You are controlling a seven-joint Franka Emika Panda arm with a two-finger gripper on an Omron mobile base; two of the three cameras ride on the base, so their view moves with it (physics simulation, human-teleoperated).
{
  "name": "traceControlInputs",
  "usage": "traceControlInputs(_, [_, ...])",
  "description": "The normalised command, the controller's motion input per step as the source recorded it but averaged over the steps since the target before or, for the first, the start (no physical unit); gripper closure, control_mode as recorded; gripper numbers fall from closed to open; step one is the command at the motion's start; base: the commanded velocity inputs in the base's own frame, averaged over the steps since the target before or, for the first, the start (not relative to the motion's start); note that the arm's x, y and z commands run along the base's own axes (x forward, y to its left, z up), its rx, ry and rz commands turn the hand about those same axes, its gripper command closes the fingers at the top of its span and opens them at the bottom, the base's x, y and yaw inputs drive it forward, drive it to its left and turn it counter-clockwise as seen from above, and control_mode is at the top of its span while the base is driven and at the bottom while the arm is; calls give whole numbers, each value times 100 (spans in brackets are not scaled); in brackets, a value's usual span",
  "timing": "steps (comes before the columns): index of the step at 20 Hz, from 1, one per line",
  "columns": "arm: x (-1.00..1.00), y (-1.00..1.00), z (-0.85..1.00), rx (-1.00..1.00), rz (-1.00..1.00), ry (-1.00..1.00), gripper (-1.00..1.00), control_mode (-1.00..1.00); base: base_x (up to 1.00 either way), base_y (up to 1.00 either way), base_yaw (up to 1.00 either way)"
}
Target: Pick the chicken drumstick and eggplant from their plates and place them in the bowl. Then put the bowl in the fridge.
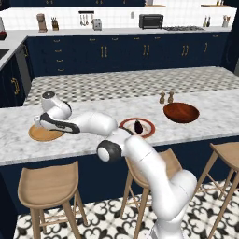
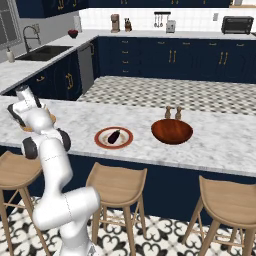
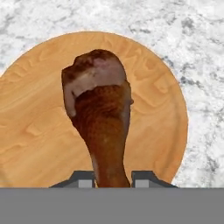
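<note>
Left base view: the white arm reaches low to the left over a marble bench (image 1: 210, 121), its claw (image 1: 36, 123) down at one flat orange-tan plate (image 1: 44, 134); further right sit one red-rimmed plate (image 1: 148, 129) holding one dark eggplant (image 1: 139, 125), then one deep reddish bowl (image 1: 181, 112), well apart from the tan plate; three wooden stools (image 1: 48, 186) stand below

Right base view: the same bench from the other side; the eggplant rests on its red-rimmed plate, just left of the bowl; the arm bends far left at the bench edge

Hand view: one chicken drumstick (image 3: 101, 118) over the tan plate, bulbous end away, thin shank pinched between the two dark fingertips (image 3: 82, 179); the claw is closed on it; it looks light, stiff along the bone, probably greasy and smooth, so the narrow shank may twist or slide; a hold nearer the thicker meat would likely sit steadier
</note>
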Motion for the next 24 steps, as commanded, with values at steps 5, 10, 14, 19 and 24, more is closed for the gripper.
traceControlInputs(5, [-61, -85, -1, 0, -3, -13, 100, -100, 0, 0, 0])
traceControlInputs(10, [-54, -100, 4, 0, -7, -20, 100, -100, 0, 0, 0])
traceControlInputs(14, [-37, -100, 20, 2, -10, -12, 100, -100, 0, 0, 0])
traceControlInputs(19, [-10, -100, 48, 9, -16, -4, 100, -100, 0, 0, 0])
traceControlInputs(24, [-8, -100, 65, 15, -19, 0, 100, -100, 0, 0, 0])
